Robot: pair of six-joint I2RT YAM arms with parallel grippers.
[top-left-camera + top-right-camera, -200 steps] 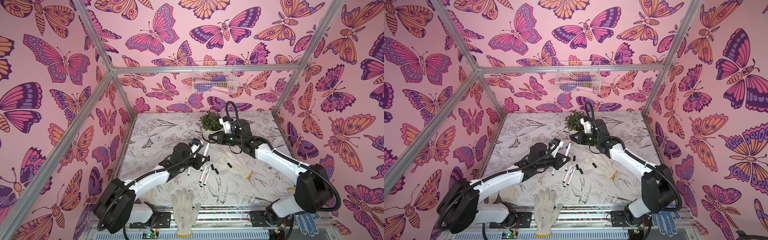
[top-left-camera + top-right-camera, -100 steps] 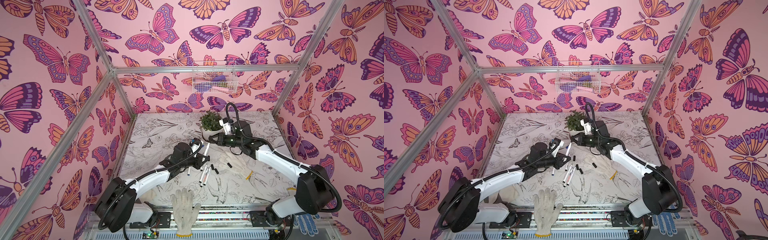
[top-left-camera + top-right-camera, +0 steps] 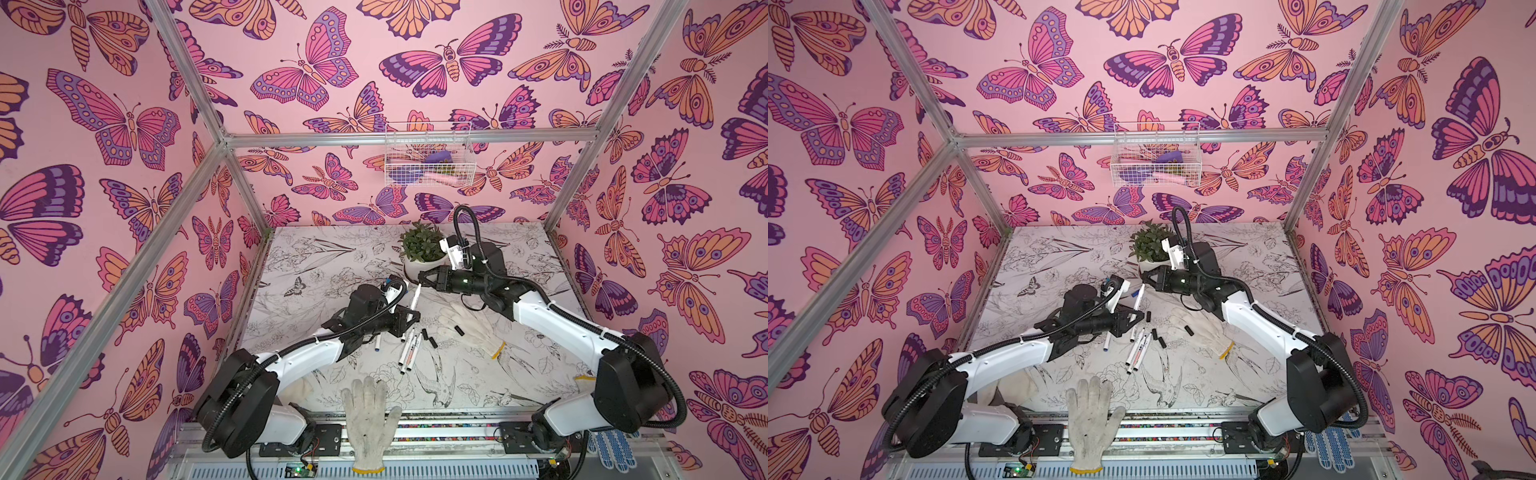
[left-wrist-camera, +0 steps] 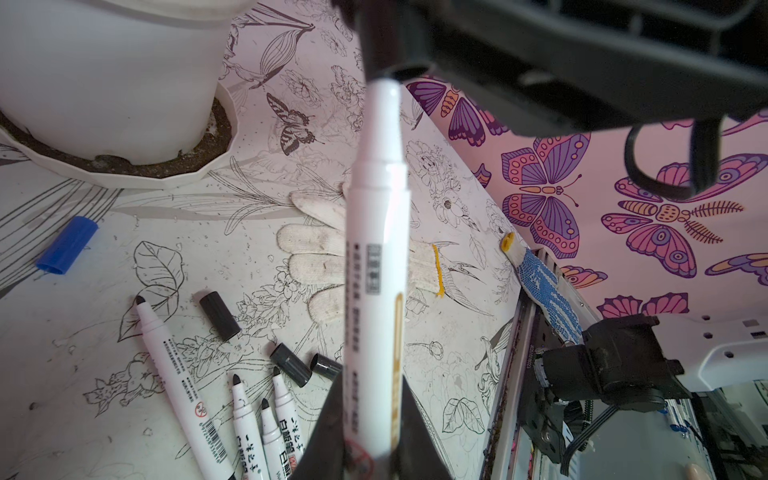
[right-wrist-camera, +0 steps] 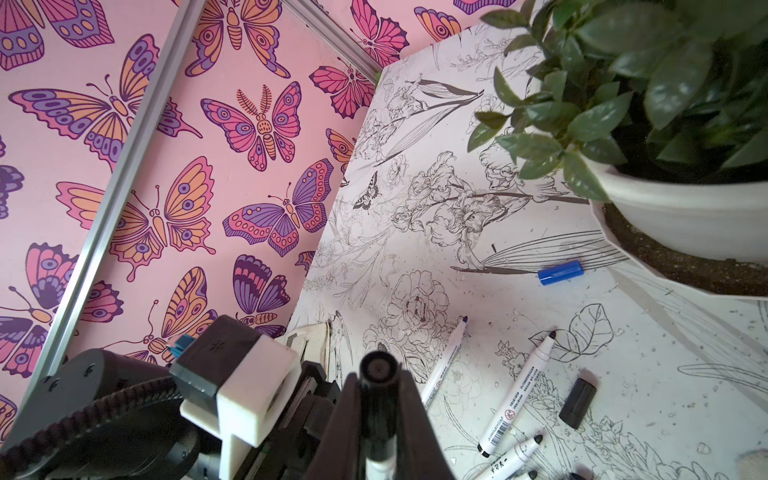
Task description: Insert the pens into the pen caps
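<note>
- The left claw [image 3: 405, 320] [image 4: 370, 415] is clamped narrowly on the lower barrel of the held pen [image 3: 414, 297] [image 4: 376, 232]. The pen is a white marker tilted up off the tabletop [image 3: 316, 257], pointing toward the right claw.
- The right claw [image 3: 422, 279] [image 5: 380, 399] is pinched on a black cap [image 4: 376, 50] [image 5: 379, 368], reaching in from the side of the plant pot [image 3: 424, 253].
- The black cap's mouth sits over the held pen's tip, so pen and cap meet in the air between the two claws. How deep the tip has gone in cannot be told.
- Just below the left claw, the loose pens [image 3: 409, 349] [image 4: 183, 386] lie uncapped on the tabletop, several side by side with black tips showing.
- A blue-tipped pen [image 5: 446, 361] lies a little apart from them, nearer the left arm.
- The loose black caps [image 4: 219, 315] [image 3: 424, 334] lie among and just beside the loose pens. In a top view one more rests on the white knitted glove [image 3: 469, 328].
- A blue cap [image 4: 66, 245] [image 5: 560, 272] lies on its side near the plant pot's saucer, apart from the pens.
- A second white glove [image 3: 370, 415] hangs over the front edge of the tabletop.
</note>
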